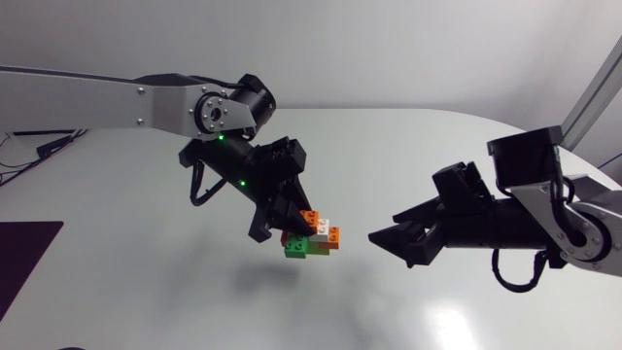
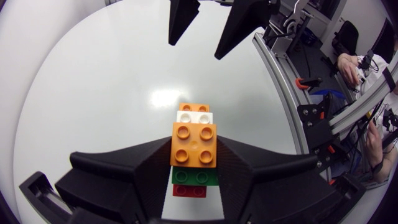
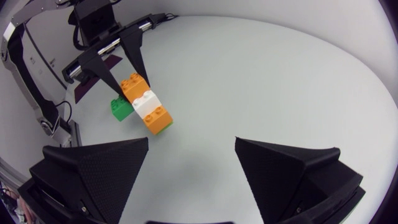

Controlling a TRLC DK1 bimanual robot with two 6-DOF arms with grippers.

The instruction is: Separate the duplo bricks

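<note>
L end effector (image 2: 196, 157) clamped on stack (image 1: 313, 236), held above tabletop (image 1: 457, 156). Stack's long axis runs straight ahead of it, free orange end facing R end effector (image 1: 387, 231), which is wide open, empty, apart and not yet lined up.

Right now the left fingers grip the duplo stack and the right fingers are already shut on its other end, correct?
Not quite. The left gripper does grip the duplo stack, but the right gripper is open and stops short of the stack, touching nothing. The head view shows the gap between them.
</note>
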